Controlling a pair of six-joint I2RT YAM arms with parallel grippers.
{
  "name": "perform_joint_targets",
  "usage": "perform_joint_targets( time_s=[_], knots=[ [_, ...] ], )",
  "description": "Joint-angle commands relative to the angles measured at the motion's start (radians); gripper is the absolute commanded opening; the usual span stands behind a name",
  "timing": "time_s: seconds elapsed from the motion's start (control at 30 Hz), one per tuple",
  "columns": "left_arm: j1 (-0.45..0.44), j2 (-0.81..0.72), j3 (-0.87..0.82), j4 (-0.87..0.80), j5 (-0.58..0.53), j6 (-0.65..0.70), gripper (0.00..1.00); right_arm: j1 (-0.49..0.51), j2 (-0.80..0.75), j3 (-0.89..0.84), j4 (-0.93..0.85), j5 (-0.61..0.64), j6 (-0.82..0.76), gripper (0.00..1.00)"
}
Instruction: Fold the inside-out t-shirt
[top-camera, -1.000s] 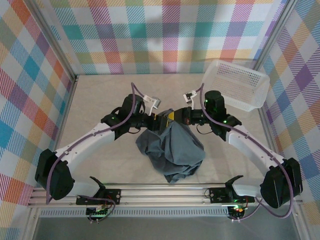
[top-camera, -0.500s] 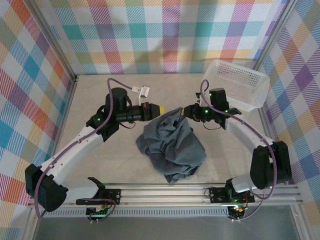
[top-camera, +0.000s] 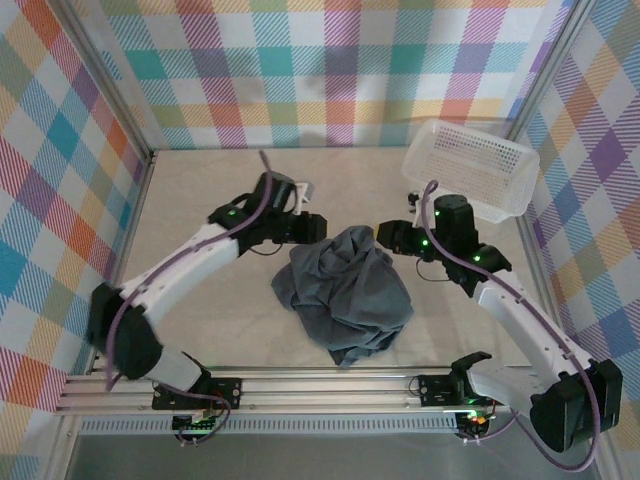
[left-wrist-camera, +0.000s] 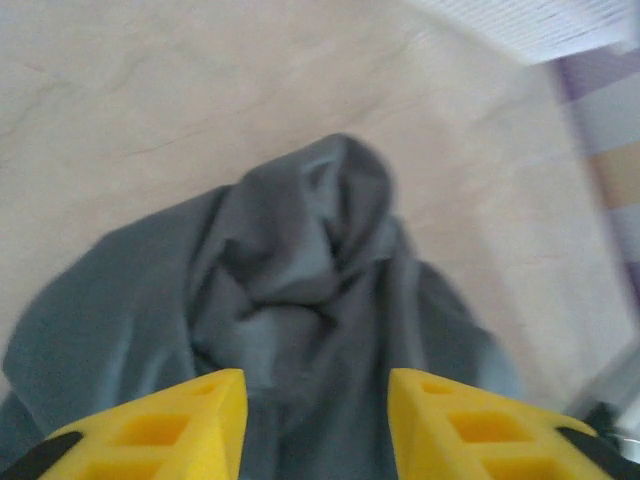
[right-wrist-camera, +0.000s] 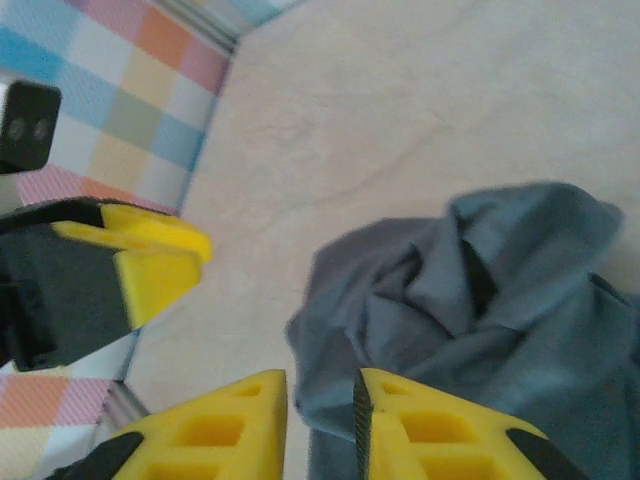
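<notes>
**Both hands open at the edge of the crumpled t-shirt**

The dark grey t-shirt (top-camera: 345, 295) lies in a crumpled heap on the tabletop (top-camera: 200, 300). From above, the left hand (top-camera: 311, 226) is at the far left edge of the heap. The right hand (top-camera: 386, 237) is at the far right edge, and the two hands point toward each other. The top bunch of cloth sits between them, and the rest of the shirt spreads from the hands toward the arm bases.

In the left wrist view, the left hand (left-wrist-camera: 315, 395) has its yellow fingers (left-wrist-camera: 180, 420) clearly apart, and nothing is held between them. The t-shirt (left-wrist-camera: 300, 270) is just ahead of the fingertips and below them, with a raised fold straight in front. I cannot tell whether the fingertips touch the cloth.

In the right wrist view, the right hand (right-wrist-camera: 320, 395) is open by a narrow gap only and it grips nothing. The t-shirt (right-wrist-camera: 480, 300) is just ahead of it, mostly to one side. Across a bare strip of tabletop (right-wrist-camera: 400, 110), the other hand faces it.

The white mesh basket (top-camera: 470, 170) stands behind the right hand, apart from the shirt.
</notes>
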Motion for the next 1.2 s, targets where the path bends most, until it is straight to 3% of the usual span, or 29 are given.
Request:
perform_joint_targets(
  time_s=[0.0, 0.17, 0.3, 0.33, 0.43, 0.5, 0.67, 0.77, 0.87, 1.03, 1.17],
  knots=[
    [-0.065, 0.157, 0.127, -0.104, -0.154, 0.032, 0.49, 0.003, -0.019, -0.056, -0.072, 0.156, 0.069, 0.34],
    [-0.103, 0.355, 0.254, -0.118, -0.210, 0.001, 0.65, 0.004, -0.076, -0.104, -0.090, 0.152, 0.083, 0.45],
    [-0.102, 0.461, 0.287, -0.075, -0.163, -0.017, 0.66, 0.006, -0.109, -0.120, -0.116, 0.136, 0.077, 0.48],
    [-0.101, 0.482, 0.293, -0.067, -0.149, -0.022, 0.60, 0.006, -0.111, -0.119, -0.121, 0.134, 0.076, 0.48],
    [-0.097, 0.507, 0.321, -0.071, -0.129, -0.028, 0.17, 0.006, -0.110, -0.109, -0.126, 0.129, 0.071, 0.48],
    [-0.093, 0.453, 0.308, -0.066, -0.101, -0.042, 0.00, 0.015, -0.093, -0.095, -0.122, 0.107, 0.059, 0.44],
    [-0.035, 0.225, 0.192, 0.072, 0.217, -0.200, 0.00, 0.126, -0.007, -0.030, -0.057, 0.081, 0.014, 0.45],
    [-0.027, 0.134, 0.194, -0.003, 0.252, -0.197, 0.00, 0.142, 0.045, -0.022, 0.054, 0.050, 0.057, 0.52],
    [-0.016, 0.070, 0.164, -0.026, 0.300, -0.213, 0.00, 0.141, 0.091, -0.018, 0.111, 0.124, 0.073, 0.60],
    [-0.009, -0.014, 0.113, -0.003, 0.360, -0.252, 0.00, 0.139, 0.174, 0.019, 0.128, 0.179, 0.065, 0.60],
    [0.003, -0.048, 0.104, 0.005, 0.394, -0.267, 0.00, 0.140, 0.205, 0.006, 0.239, 0.011, 0.088, 0.55]
  ],
)
